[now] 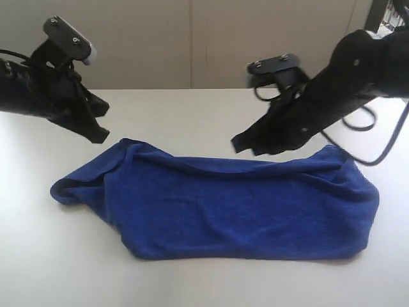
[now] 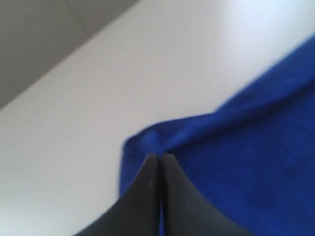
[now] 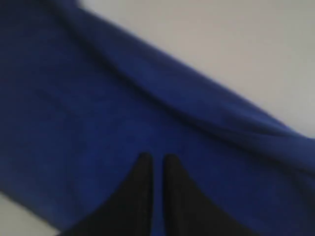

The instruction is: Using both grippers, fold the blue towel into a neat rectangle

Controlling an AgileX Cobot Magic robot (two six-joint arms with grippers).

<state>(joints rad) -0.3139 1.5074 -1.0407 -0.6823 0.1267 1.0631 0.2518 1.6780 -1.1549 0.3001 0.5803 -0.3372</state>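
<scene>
The blue towel (image 1: 243, 204) lies on the white table as a long, rumpled band, with a bunched corner at its left end (image 1: 64, 190). My left gripper (image 1: 99, 134) hangs just above and behind that left end, apart from the cloth. In the left wrist view its jaws (image 2: 160, 156) are pressed together with nothing between them, over the towel's corner (image 2: 147, 142). My right gripper (image 1: 246, 146) hovers over the towel's far edge, right of the middle. Its jaws (image 3: 157, 157) stand almost together with a thin slit, holding nothing, above the towel (image 3: 98, 123).
The white table (image 1: 192, 109) runs back to a beige wall (image 1: 192, 38). A black cable loop (image 1: 377, 147) hangs from the right arm over the towel's right end. Bare tabletop lies in front of the towel and on both sides.
</scene>
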